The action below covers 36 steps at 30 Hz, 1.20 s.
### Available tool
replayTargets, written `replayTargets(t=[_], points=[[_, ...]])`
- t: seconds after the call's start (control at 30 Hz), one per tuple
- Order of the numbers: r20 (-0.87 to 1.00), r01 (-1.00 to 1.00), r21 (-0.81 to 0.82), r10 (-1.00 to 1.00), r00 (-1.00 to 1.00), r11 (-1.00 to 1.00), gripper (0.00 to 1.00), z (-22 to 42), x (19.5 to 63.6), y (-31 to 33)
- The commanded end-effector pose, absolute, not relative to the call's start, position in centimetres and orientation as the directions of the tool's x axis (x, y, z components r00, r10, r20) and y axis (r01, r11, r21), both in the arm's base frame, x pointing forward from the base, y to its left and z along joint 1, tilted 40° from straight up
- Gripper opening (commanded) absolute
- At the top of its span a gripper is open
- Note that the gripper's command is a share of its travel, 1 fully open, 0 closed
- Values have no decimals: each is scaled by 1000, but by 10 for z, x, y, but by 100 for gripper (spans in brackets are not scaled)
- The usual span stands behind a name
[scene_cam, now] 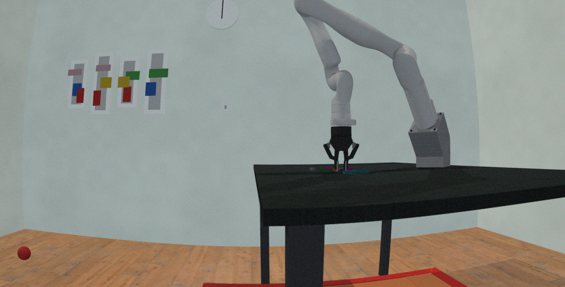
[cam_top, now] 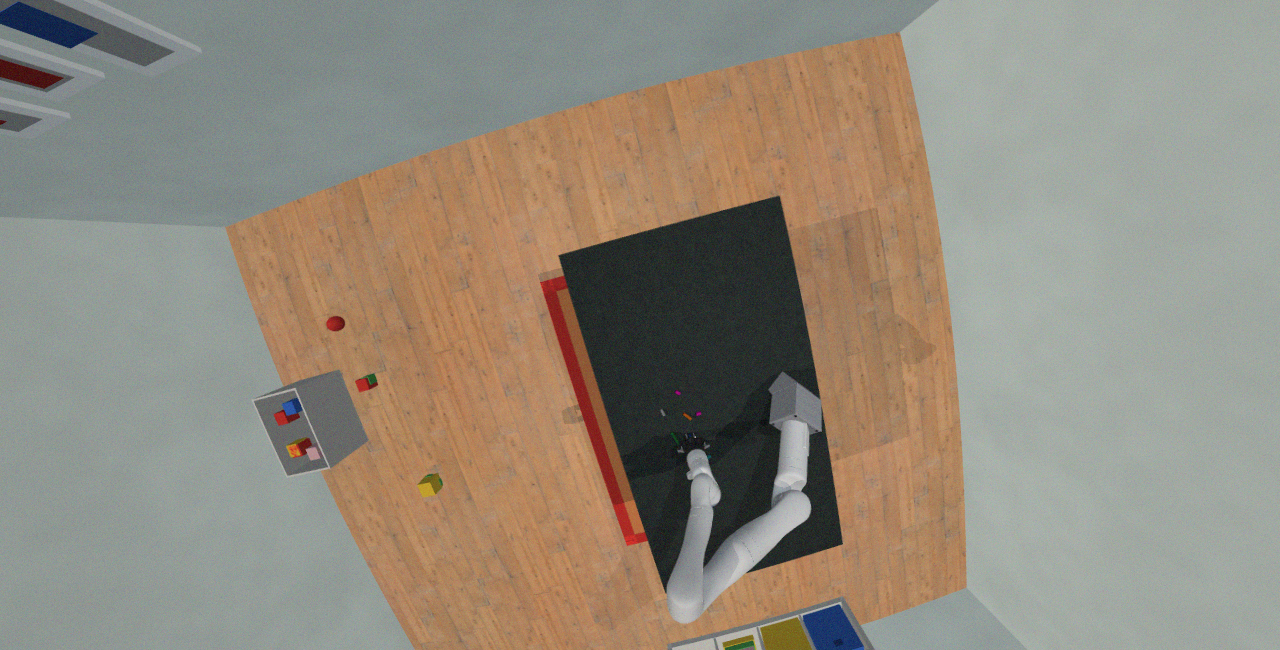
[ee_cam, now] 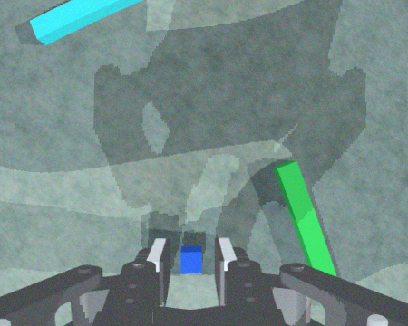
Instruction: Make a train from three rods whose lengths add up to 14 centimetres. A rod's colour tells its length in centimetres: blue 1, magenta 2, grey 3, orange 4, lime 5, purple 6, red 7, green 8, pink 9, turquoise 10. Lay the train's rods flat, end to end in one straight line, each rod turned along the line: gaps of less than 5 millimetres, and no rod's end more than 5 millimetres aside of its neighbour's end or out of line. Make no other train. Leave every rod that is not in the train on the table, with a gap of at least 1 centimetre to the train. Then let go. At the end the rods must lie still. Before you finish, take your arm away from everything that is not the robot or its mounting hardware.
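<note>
My gripper (ee_cam: 192,257) (scene_cam: 340,166) (cam_top: 690,442) points straight down, low over the black table (scene_cam: 395,190) (cam_top: 689,288). Its fingers are partly open. A small blue rod (ee_cam: 191,260) lies on the table between the fingertips, with a gap on each side. A long turquoise rod (scene_cam: 355,171) lies flat further off. A green rod (ee_cam: 306,220) (cam_top: 674,437) lies flat just beside the right finger. An orange rod (cam_top: 687,416), a grey rod (cam_top: 663,412) and a magenta rod (cam_top: 678,392) lie apart beyond the gripper.
The arm's grey base (cam_top: 794,401) (scene_cam: 430,143) stands on the table to the right of the rods. On the floor are a red ball (cam_top: 335,323), a grey box of blocks (cam_top: 313,422) and a red-edged mat (cam_top: 581,395).
</note>
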State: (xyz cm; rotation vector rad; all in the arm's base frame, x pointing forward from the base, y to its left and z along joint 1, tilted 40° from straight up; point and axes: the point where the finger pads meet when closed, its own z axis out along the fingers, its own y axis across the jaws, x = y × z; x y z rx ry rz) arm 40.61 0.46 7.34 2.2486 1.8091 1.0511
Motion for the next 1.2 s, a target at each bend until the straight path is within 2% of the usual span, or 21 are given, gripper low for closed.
replayTargets(t=[0.0,1.07,1.1,1.17], points=[[460,838,453,885,72,-304,24,73,406,5],[460,838,453,885,72,-304,24,73,406,5],[460,838,453,885,72,-304,5,73,406,5],[460,838,453,885,72,-304,5,73,406,5]])
